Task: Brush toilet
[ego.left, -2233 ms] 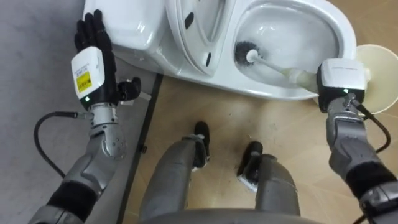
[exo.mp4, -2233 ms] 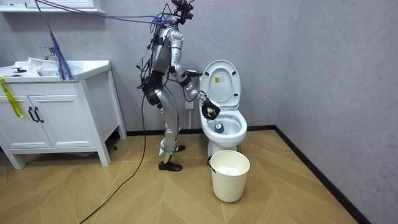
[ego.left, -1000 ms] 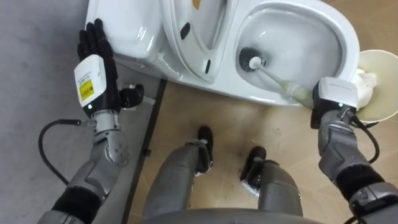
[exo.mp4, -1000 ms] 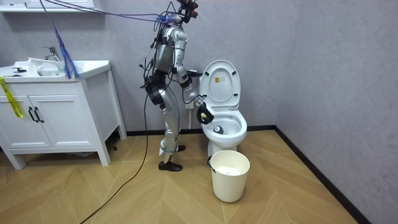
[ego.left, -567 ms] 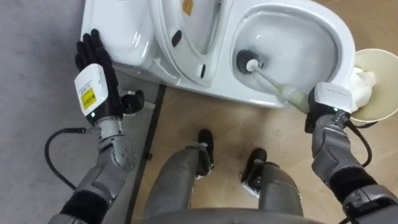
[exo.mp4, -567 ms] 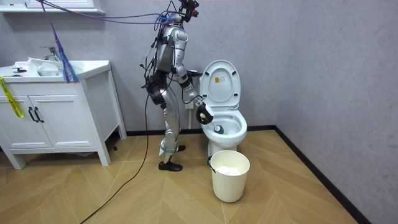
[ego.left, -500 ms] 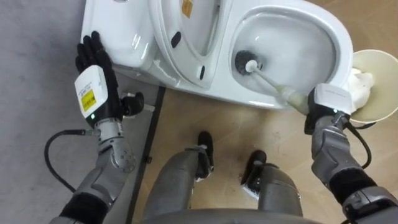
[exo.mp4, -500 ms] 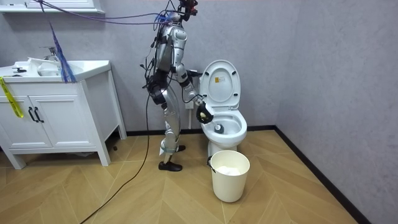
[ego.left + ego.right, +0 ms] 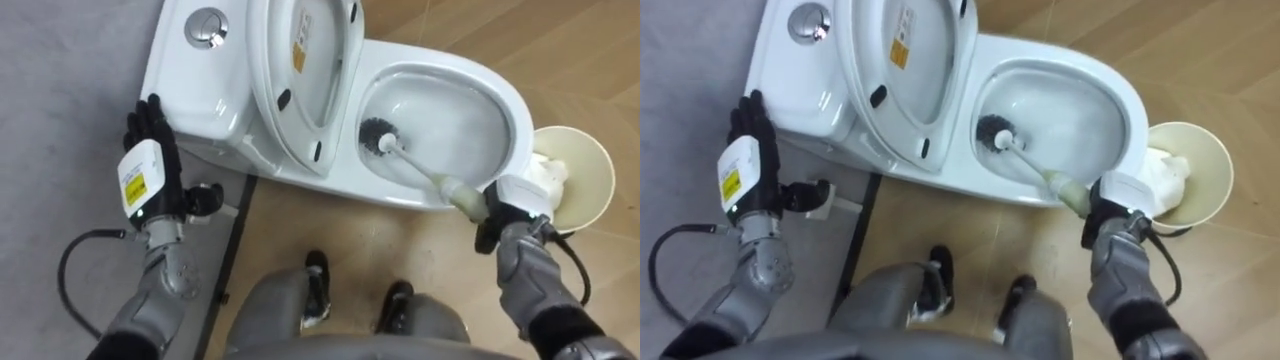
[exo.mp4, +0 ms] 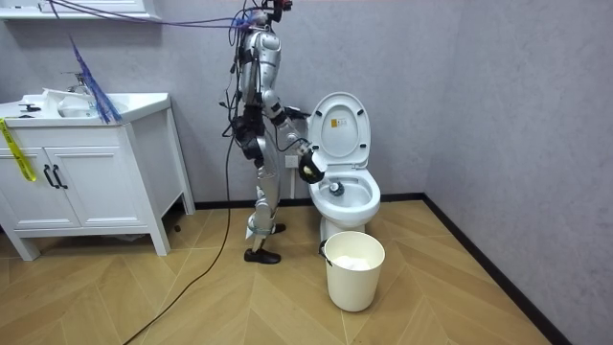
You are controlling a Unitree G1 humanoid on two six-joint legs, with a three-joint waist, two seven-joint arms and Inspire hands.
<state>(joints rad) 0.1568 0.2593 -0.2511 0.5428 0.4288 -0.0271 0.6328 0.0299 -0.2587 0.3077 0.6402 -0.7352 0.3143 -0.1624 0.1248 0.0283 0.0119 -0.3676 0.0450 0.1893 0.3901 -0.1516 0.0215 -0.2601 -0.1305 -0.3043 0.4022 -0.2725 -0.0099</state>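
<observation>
Robot's straightened up a bit since half a second ago: in the room view its head sits higher, and the head camera's whole picture has shifted with it, so the flush button (image 9: 207, 27) on top of the tank (image 9: 190, 85) is in frame now. It stands on the wood floor (image 9: 440, 255) right at the toilet's side. The right hand (image 9: 497, 212) is still curled round the handle end of the toilet brush (image 9: 415, 163), just outside the near rim of the bowl (image 9: 520, 115). The left hand (image 9: 150, 170) hasn't changed, fingers straight and close together, held up next to the tank's side; can't tell if it actually touches. The brush slants over the rim down into the bowl, with the dark bristle head (image 9: 375, 137) low inside at the hinge end, pretty much where it was. The lid (image 9: 305, 70) is up, leaning back toward the tank. Just beside the bowl's front, on the robot's right, there's a cream bucket (image 9: 590, 185) with something white and crumpled (image 9: 548, 168) in it. Further off in the room view, a white vanity cabinet (image 10: 86, 163) stands against the wall.
</observation>
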